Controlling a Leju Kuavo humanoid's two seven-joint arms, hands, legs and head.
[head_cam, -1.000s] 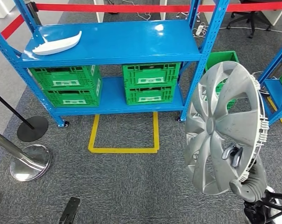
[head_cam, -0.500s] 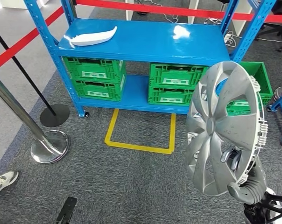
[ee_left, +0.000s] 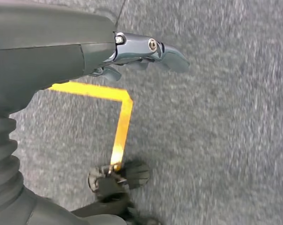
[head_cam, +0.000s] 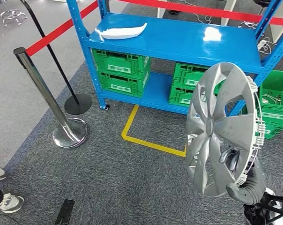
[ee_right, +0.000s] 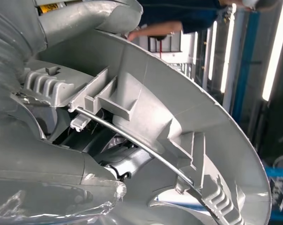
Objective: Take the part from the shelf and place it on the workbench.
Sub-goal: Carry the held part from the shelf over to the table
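1. Two things up close first: the right hand (head_cam: 235, 161) has its fingers hooked through a gap in the hubcap (head_cam: 223, 129) and is holding it upright off to the robot's right, face toward the camera. The grip looks the same as a second ago, same pose in the picture, so the part hasn't slipped. From the wrist camera you see the ribbed back of the hubcap (ee_right: 175, 117) sitting right against the hand.

2. The left hand (ee_left: 147, 49) hangs down over the carpet with its fingers stretched out straight and nothing in it.

3. What actually changed is the whole view. The yellow floor marking (head_cam: 151, 140) and the blue shelf (head_cam: 175, 40) have slid across the picture over the last second, and a chrome barrier post (head_cam: 44, 93) has moved further into view on the left along with someone's shoes (head_cam: 5, 201). That's the camera swinging, not the stuff moving, so my read is the robot is turning away from the shelf.

4. Farther back, a white curved piece (head_cam: 120, 32) lies on the top shelf, with green crates (head_cam: 120, 70) underneath.

5. So the pick is done, I'd say. No tabletop around yet; the carry and the set-down are left.
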